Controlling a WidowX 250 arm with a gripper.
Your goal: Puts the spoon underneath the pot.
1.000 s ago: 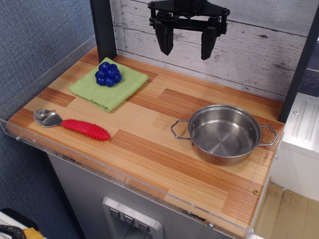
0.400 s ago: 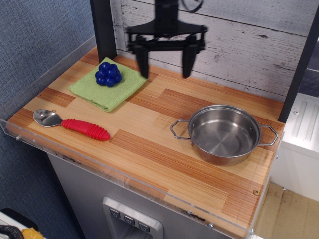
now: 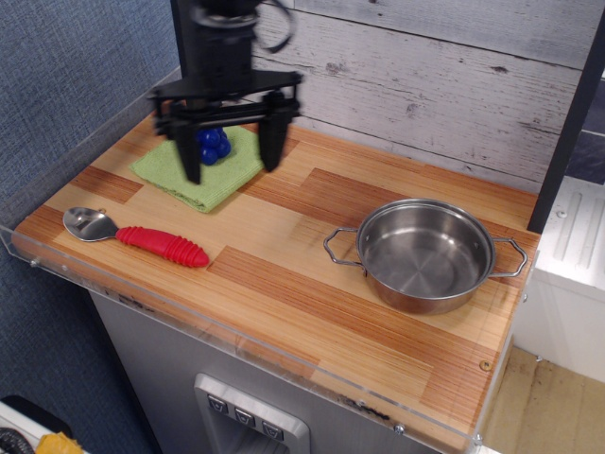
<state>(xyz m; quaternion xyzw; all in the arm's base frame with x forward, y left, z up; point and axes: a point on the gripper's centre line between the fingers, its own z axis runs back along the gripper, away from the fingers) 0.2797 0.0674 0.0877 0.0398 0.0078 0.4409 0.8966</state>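
gripper (image 3: 231, 156): fingers wide apart, blurred, seemingly above green cloth (image 3: 189, 175)
spoon (image 3: 135, 235): front-left, untouched
pot (image 3: 423, 253): right, well apart

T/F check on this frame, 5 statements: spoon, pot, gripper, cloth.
1. The spoon lies near the counter's front left edge. True.
2. The pot has the spoon inside it. False: the pot is empty; the spoon lies far to its left.
3. The gripper is open and holds nothing. True.
4. The blue grapes sit on the bare wood. False: they sit on the green cloth.
5. The gripper is above the pot. False: it is over the cloth area, on the left side of the counter.
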